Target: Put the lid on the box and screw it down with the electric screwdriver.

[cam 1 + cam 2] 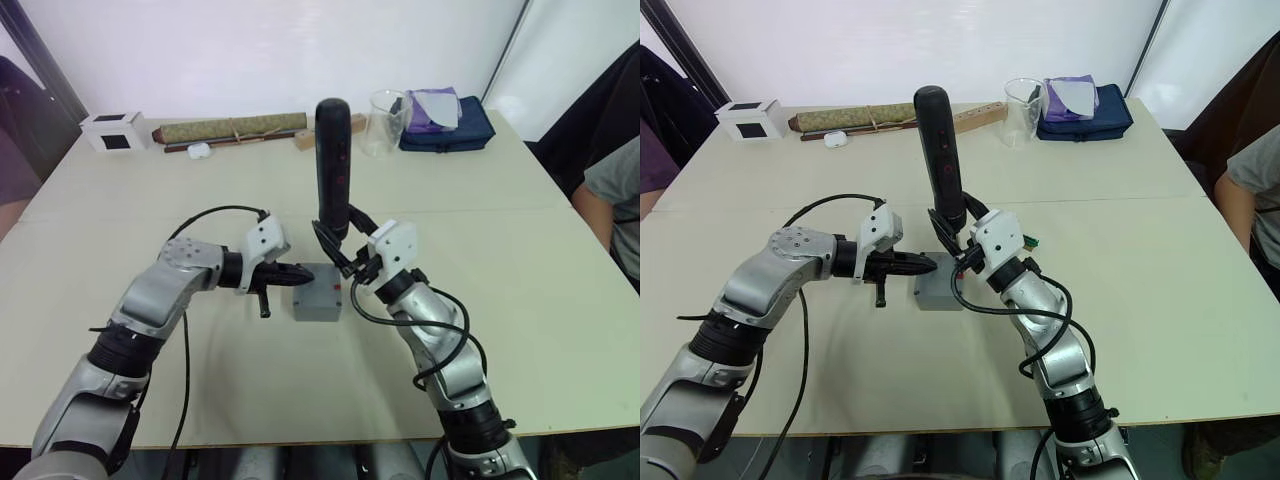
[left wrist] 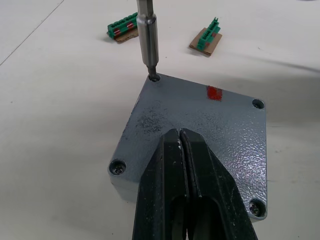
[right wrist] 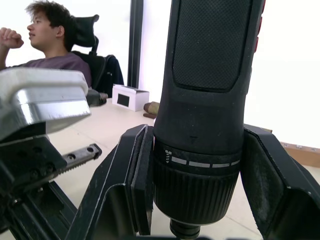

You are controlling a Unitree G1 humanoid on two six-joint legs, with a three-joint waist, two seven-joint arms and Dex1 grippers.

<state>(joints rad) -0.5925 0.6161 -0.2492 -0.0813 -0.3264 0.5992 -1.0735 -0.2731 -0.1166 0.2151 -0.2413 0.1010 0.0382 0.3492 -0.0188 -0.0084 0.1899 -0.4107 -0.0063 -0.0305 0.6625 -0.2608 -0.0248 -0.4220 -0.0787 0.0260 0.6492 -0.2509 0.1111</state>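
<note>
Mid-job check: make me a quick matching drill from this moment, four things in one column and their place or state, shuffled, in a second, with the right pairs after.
Things:
1. lid
2. electric screwdriver
3. left gripper
4. green bit holders

States:
A. lying loose on the table beyond the box
B. fingers shut, tips resting on the lid
C. seated flat on the box, a red mark on top
D. held upright in the right gripper, bit in a corner hole

Pairs: 1-C, 2-D, 3-B, 4-A
</note>
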